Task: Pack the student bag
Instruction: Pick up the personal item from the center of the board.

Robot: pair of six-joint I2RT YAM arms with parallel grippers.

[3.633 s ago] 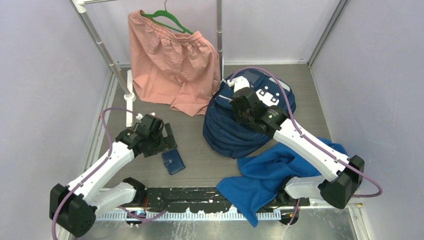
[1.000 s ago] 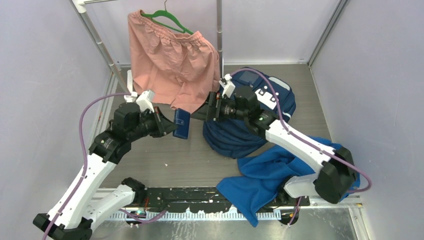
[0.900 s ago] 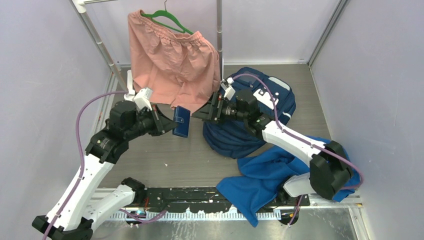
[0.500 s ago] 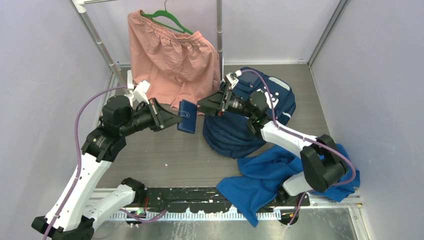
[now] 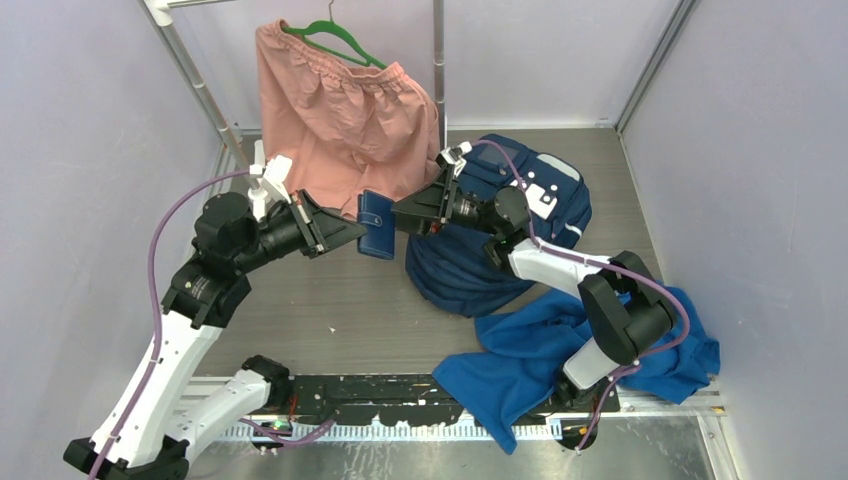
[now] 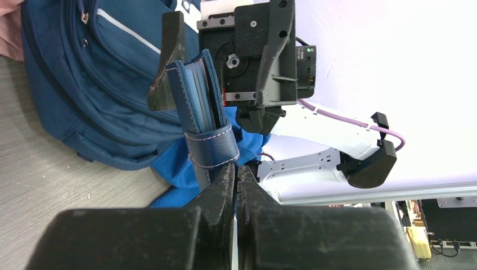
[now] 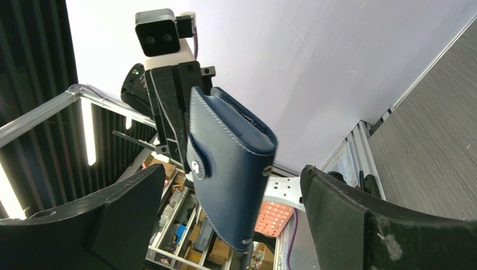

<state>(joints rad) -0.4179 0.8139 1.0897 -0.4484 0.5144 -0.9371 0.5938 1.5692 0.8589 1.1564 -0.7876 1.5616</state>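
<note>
The student bag (image 5: 470,272), navy with white stripes, lies at the back right of the table; the left wrist view has it behind the wallet (image 6: 95,73). A small navy wallet (image 5: 377,225) with a snap tab hangs in the air left of the bag. My left gripper (image 5: 352,232) is shut on the wallet's edge (image 6: 205,118), jaws nearly together (image 6: 236,169). My right gripper (image 5: 402,213) faces it from the right, wide open. The wallet (image 7: 225,140) stands between its fingers (image 7: 129,202) without touching either.
Pink shorts (image 5: 340,130) hang on a green hanger (image 5: 340,42) from a rack at the back, right behind the wallet. The rack's upright pole (image 5: 437,70) stands by the bag. A royal-blue cloth (image 5: 540,350) lies heaped at the front right, over the right arm's base.
My left arm lifted the wallet off the table and carried it right. My right gripper turned away from the bag and brought its open fingers around the wallet.
</note>
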